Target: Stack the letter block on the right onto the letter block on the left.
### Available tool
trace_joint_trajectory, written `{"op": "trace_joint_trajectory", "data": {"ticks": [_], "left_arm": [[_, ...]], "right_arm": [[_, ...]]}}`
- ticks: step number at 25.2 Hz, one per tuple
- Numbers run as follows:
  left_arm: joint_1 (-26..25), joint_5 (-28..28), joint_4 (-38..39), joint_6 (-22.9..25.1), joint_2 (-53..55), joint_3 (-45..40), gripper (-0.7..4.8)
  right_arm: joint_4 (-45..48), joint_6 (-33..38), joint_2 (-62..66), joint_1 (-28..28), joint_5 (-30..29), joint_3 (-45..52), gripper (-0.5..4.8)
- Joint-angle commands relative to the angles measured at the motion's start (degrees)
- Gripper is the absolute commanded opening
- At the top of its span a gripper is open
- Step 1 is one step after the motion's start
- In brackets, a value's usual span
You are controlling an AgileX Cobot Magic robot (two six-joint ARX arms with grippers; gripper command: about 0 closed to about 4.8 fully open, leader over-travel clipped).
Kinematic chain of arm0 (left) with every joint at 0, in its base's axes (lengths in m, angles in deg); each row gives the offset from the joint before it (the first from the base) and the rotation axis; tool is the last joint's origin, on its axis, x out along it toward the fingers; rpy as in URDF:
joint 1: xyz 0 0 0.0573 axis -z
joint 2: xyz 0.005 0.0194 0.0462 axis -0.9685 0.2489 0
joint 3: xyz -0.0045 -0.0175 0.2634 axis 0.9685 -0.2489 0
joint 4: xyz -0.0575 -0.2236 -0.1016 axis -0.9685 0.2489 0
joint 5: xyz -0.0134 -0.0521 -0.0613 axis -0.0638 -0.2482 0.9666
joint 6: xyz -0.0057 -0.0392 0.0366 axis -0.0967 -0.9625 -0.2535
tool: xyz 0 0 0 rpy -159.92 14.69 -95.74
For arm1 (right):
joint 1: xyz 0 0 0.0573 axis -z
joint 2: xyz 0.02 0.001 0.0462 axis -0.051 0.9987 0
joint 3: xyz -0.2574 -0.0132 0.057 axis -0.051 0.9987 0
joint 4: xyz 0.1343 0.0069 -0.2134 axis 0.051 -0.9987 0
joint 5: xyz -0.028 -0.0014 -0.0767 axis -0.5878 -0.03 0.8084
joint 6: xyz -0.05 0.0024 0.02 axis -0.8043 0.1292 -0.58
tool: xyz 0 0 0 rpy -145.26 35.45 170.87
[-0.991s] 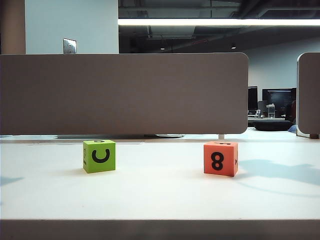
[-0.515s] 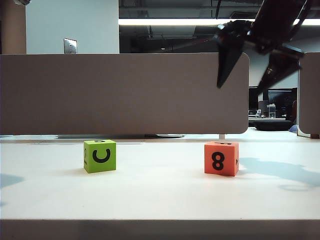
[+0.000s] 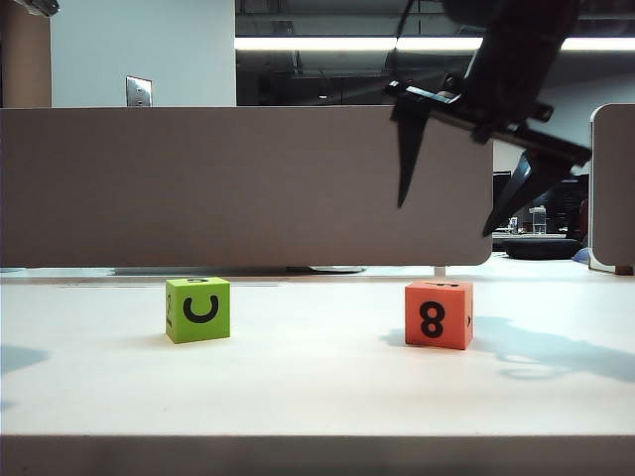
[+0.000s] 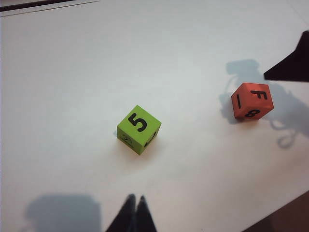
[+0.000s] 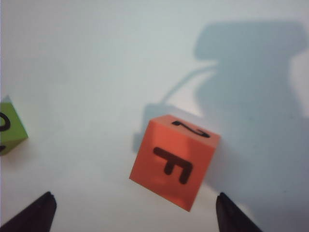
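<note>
Right now the right gripper (image 3: 451, 198) hangs in the air above the orange-red foam cube marked 8 and F (image 3: 439, 313), its two dark fingers spread as wide as they go and holding nothing. That cube sits on the white tabletop (image 3: 317, 387) on the right, untouched, well apart from the lime-green foam cube marked C and 5 (image 3: 198, 309) on the left. In the right wrist view the orange-red cube (image 5: 174, 162) lies between the two fingertips (image 5: 34, 212) but turned at an angle to them, corner-on instead of face-on. That is the likely trouble: if the jaws close on edges and not on flat faces, the cube could twist, squirt out or be held crooked, and then it would land tilted on the green cube and slide off. The gripper also looks tilted in the exterior view, so one finger may reach the table or the cube first and nudge it.

The left gripper (image 4: 136, 216) hovers over the table near the green cube (image 4: 139, 129), its fingertips pressed together and empty; it stays clear of the stacking spot only if it keeps its place.
</note>
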Motion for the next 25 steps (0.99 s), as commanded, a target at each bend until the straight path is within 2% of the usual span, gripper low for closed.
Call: {"op": "trace_joint_trajectory", "data": {"ticks": [1,5,11,20,25], "left_arm": [[0.04,0.02,-0.52,0.07,-0.13,0.2,-0.06],[0.04,0.02,-0.61,0.07,-0.15,0.2,-0.06],[0.04,0.0,-0.61,0.04,-0.22,0.2,-0.06],[0.04,-0.02,-0.57,0.04,-0.22,0.2,-0.06],[0.04,-0.04,-0.61,0.04,-0.22,0.2,-0.06]], "right_arm": [[-1.9,0.42,1.62,-1.27,3.89,-0.7,4.79],[-5.64,1.88,6.05,-1.9,7.26,-1.55,4.79],[0.42,7.06,7.43,-1.9,1.66,-1.57,4.79],[0.79,7.23,8.63,-1.88,5.97,-1.73,4.79],[-0.11,7.3,11.78,-1.92,4.2,-1.88,4.79]]}}
